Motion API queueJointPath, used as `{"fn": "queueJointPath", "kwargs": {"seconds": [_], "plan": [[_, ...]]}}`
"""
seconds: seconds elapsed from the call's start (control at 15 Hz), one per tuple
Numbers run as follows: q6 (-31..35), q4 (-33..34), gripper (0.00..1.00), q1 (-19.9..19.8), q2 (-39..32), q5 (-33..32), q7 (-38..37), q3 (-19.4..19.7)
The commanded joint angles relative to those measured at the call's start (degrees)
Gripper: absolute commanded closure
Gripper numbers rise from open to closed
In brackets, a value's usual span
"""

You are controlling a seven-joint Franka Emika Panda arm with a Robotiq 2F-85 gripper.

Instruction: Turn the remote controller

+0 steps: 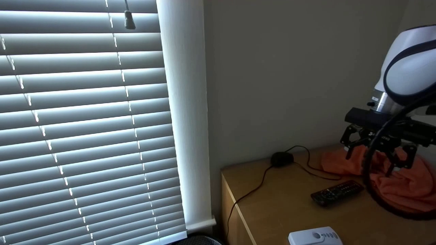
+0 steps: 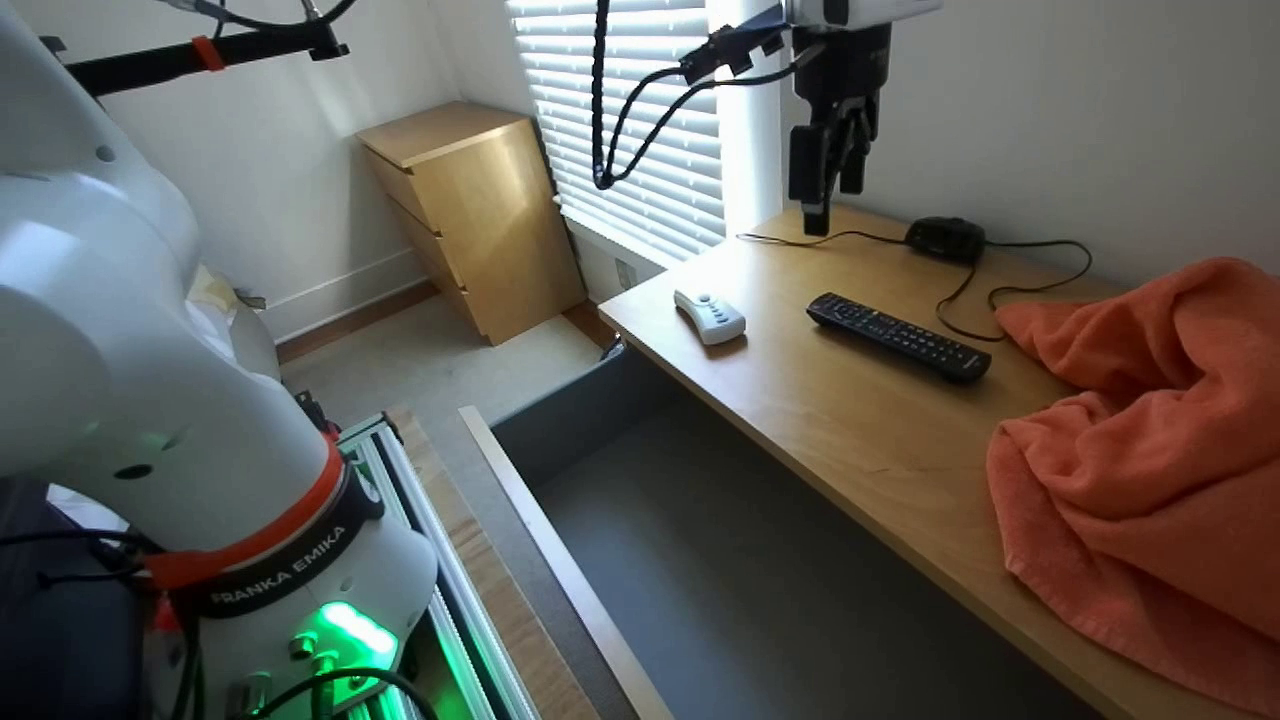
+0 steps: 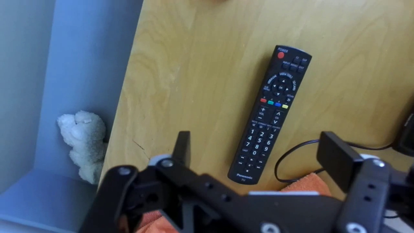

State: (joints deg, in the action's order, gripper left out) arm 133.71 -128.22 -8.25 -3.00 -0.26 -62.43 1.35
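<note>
- Atop wooden dresser (image 2: 850, 420), nr window blinds (image 1: 85, 136): Panasonic TV remote (image 3: 268, 116), btwn white handset (image 2: 710, 316) & orange towel (image 2: 1150, 460)
- Gripper (image 3: 255, 142) up above, fingers (image 3: 338, 158) wide apart
- Red btn (image 3: 280, 55) marked POWER; arm base (image 2: 300, 605), FRANKA EMIKA

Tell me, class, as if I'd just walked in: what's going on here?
A Franka Emika arm is poised over a dresser top but is handling nothing yet: its jaws hang open and empty above it. The black Panasonic TV remote, the thing to be turned, lies flat with its buttons up, with an orange towel and a white handset nearby. A pale soft toy lies in the open drawer.
</note>
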Motion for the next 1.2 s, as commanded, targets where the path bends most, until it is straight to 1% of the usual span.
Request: {"fn": "queueJointPath", "kwargs": {"seconds": [0.0,0.13,0.2,0.4,0.6,0.67,0.73,0.93,1.13], "plan": [[0.1,6.5,0.0,1.7,-9.2,0.6,-3.7,2.2],[0.8,9.2,0.0,2.2,-13.5,1.0,-3.5,3.1],[-0.1,5.7,0.0,2.6,-8.8,0.8,-2.0,3.3],[0.1,8.7,0.0,3.0,-13.2,1.0,-2.0,4.1],[0.1,9.5,0.0,3.1,-13.7,1.1,-2.1,4.2],[0.8,10.8,0.0,4.0,-15.7,-1.3,-4.3,4.9],[1.5,12.1,0.0,4.2,-17.7,-0.8,-5.2,4.9],[2.7,14.6,0.0,4.2,-21.0,3.4,-3.2,4.5],[2.7,17.4,0.0,4.8,-25.0,4.6,-3.6,5.0]]}}
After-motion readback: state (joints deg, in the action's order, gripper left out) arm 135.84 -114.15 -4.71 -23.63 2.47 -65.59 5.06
